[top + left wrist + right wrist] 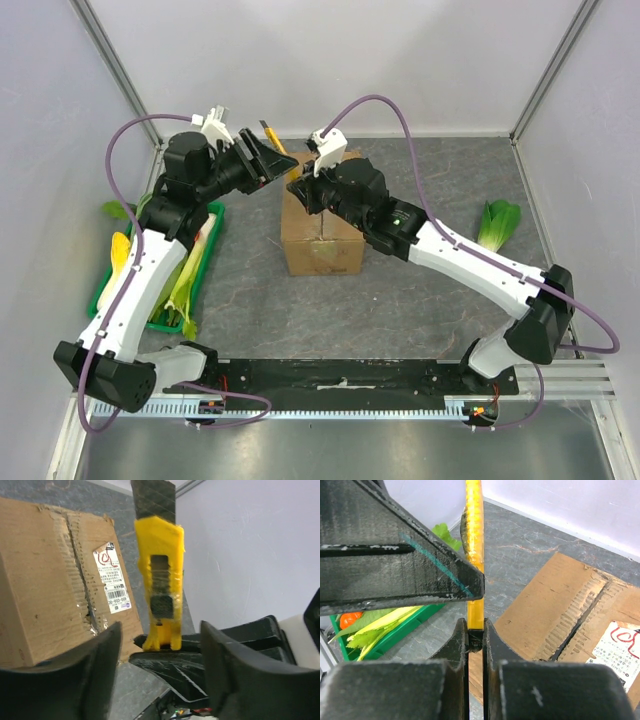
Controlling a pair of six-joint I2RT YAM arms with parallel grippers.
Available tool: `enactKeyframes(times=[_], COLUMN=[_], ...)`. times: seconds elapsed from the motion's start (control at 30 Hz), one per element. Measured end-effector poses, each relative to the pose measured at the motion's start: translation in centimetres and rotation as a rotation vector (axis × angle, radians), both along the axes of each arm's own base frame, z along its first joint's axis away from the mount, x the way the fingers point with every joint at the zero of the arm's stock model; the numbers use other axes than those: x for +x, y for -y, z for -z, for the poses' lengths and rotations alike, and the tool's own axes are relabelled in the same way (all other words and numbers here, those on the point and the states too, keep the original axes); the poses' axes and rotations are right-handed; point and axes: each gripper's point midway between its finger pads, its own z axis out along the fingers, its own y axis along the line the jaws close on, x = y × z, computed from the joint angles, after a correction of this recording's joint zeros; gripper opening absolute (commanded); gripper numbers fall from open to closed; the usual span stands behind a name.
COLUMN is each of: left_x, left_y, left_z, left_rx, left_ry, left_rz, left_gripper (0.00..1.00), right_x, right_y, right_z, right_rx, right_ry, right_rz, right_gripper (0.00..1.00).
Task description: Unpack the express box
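Note:
The express box (pixel 322 245) stands mid-table, a brown carton with its flaps down, a ragged taped seam (pixel 82 575) and a white label (pixel 112 577). A yellow utility knife (pixel 272 137) hangs in the air above the box's far left corner. My right gripper (pixel 475 625) is shut on the knife's (pixel 474 540) near end, the handle pinched between both fingers. My left gripper (pixel 161 630) is open, with a finger on each side of the knife (pixel 160 555) and a gap to each. In the top view the two grippers meet tip to tip (pixel 285 172).
A green tray (pixel 205 270) of leafy vegetables and corn sits left of the box, under the left arm. A bok choy (pixel 498 222) lies at the far right. White walls close the back and sides.

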Motion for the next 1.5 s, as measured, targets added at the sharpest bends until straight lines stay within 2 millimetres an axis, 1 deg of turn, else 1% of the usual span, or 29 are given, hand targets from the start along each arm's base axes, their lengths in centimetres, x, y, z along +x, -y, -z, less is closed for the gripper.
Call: enactKeyframes(times=[0.1, 0.2, 0.27, 0.33, 0.43, 0.5, 0.57, 0.63, 0.77, 0.83, 1.0, 1.13, 1.27, 1.33, 1.4, 1.5], left_x=[0.0, 0.3, 0.1, -0.5, -1.7, -3.0, -4.6, -6.0, -7.7, -8.1, -8.7, -9.1, -9.3, -9.3, -9.5, -9.8], left_y=[-0.2, -1.0, -1.5, -1.9, -2.4, -2.1, -1.4, -0.9, -0.3, -0.2, 0.0, -0.1, -0.3, -0.4, -0.5, -0.6], left_z=[-0.3, -0.6, -1.2, -2.1, -3.5, -4.9, -6.2, -7.3, -8.7, -9.0, -9.0, -9.0, -8.9, -8.9, -9.0, -9.4], left_rx=[0.004, 0.021, 0.028, 0.057, 0.099, 0.109, 0.101, 0.086, 0.062, 0.052, 0.045, 0.043, 0.044, 0.045, 0.041, 0.033], left_ry=[0.027, 0.065, 0.106, 0.176, 0.285, 0.365, 0.442, 0.507, 0.598, 0.613, 0.627, 0.632, 0.635, 0.636, 0.632, 0.645], left_rz=[0.020, 0.031, 0.063, 0.103, 0.159, 0.228, 0.304, 0.372, 0.460, 0.483, 0.522, 0.550, 0.565, 0.565, 0.574, 0.585], left_gripper=[0.83, 0.85, 0.85, 0.86, 0.86, 0.86, 0.86, 0.87, 0.87, 0.87, 0.86, 0.79, 0.62, 0.56, 0.56, 0.57], right_x=[-0.4, -1.1, -1.7, -2.2, -2.1, -2.2, -2.8, -3.9, -6.3, -7.4, -9.5, -10.9, -12.0, -12.4, -12.6, -12.8], right_y=[0.2, 0.8, 1.2, 1.7, 3.4, 4.4, 4.9, 4.8, 4.1, 3.8, 3.4, 3.4, 3.6, 3.7, 3.7, 3.8], right_z=[-0.8, -1.7, -2.3, -2.8, -3.9, -4.9, -5.6, -6.2, -6.6, -6.4, -6.0, -6.4, -7.0, -7.1, -7.1, -7.0], right_rx=[0.013, 0.032, 0.055, 0.083, 0.133, 0.166, 0.191, 0.211, 0.229, 0.232, 0.245, 0.259, 0.268, 0.268, 0.267, 0.265], right_ry=[0.007, 0.010, 0.000, -0.019, -0.041, -0.049, -0.057, -0.070, -0.094, -0.110, -0.149, -0.153, -0.141, -0.139, -0.142, -0.145], right_rz=[-0.011, -0.036, -0.078, -0.126, -0.180, -0.214, -0.256, -0.324, -0.461, -0.527, -0.647, -0.718, -0.771, -0.792, -0.801, -0.814], right_gripper=[0.00, 0.00, 0.00, 0.00, 0.00, 0.00, 0.00, 0.00, 0.00, 0.00, 0.00, 0.00, 0.00, 0.00, 0.00, 0.00])
